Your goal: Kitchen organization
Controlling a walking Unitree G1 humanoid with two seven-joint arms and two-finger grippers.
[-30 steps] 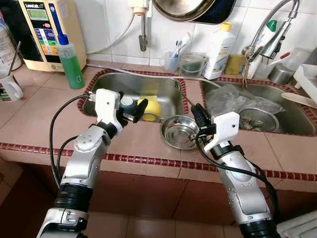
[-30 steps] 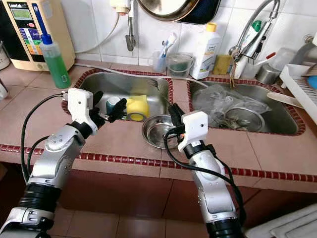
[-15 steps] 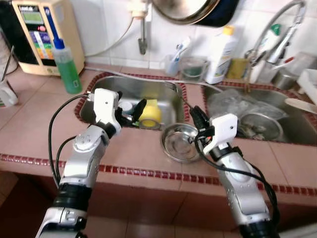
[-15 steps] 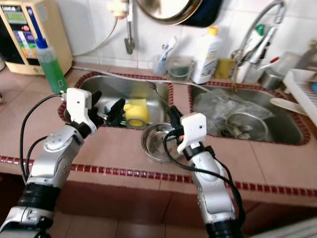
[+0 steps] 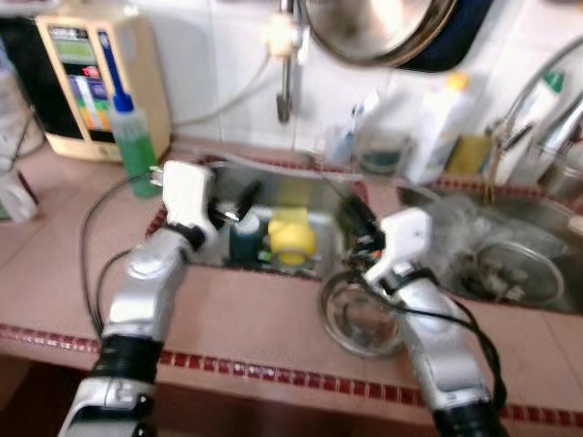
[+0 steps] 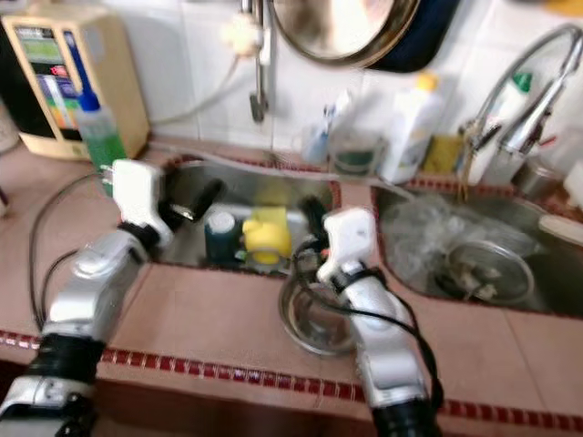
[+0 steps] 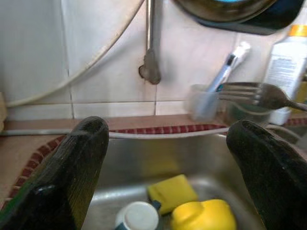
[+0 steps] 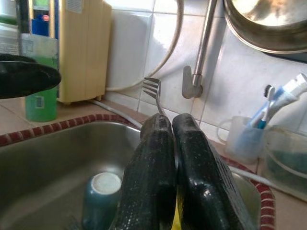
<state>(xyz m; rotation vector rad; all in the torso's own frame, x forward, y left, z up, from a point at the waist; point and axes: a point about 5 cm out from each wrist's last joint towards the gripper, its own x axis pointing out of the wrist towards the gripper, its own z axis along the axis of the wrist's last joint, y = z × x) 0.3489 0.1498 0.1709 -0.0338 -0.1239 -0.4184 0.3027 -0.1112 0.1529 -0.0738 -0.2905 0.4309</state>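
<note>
Blurred head views, sharper at the wrists. Landmark: left sink basin [image 5: 273, 196], steel, set in a tan tiled counter [image 5: 246, 314] with a red border.

Left gripper [image 7: 168, 163] poised over the near-left rim of that basin, fingers [image 7: 76, 172] spread wide apart, holding nothing. Between them, down in the basin: a yellow cup [image 7: 204, 215], a yellow sponge [image 7: 172, 191] touching it, and an upturned teal cup with a white base [image 7: 139, 216] just beside both. Same three seen from the head as a yellow lump [image 5: 291, 238] and a dark teal shape [image 5: 244, 238].

Right gripper [image 8: 170, 122] above the basin's near-right corner, fingers pressed together on a fork [image 8: 154, 93], tines up and pointing toward the back wall. Fork tines [image 7: 256, 93] sharp from the left wrist, barely a streak from the head. Opposing black fingertip [image 8: 26, 79] caught at the edge of the right wrist view.

Steel bowl [image 5: 360, 319] on the counter just in front of the basin's right corner, under the right forearm.

Behind the basin: wall pipe fitting [image 8: 192, 81], clear cup with toothbrushes [image 8: 252, 134], white bottle with yellow cap [image 5: 437, 123]. Behind and left of it: green soap bottle [image 5: 137, 146] and a beige appliance [image 5: 91, 82], its coloured panel and the bottle's label too blurred to read.
</note>
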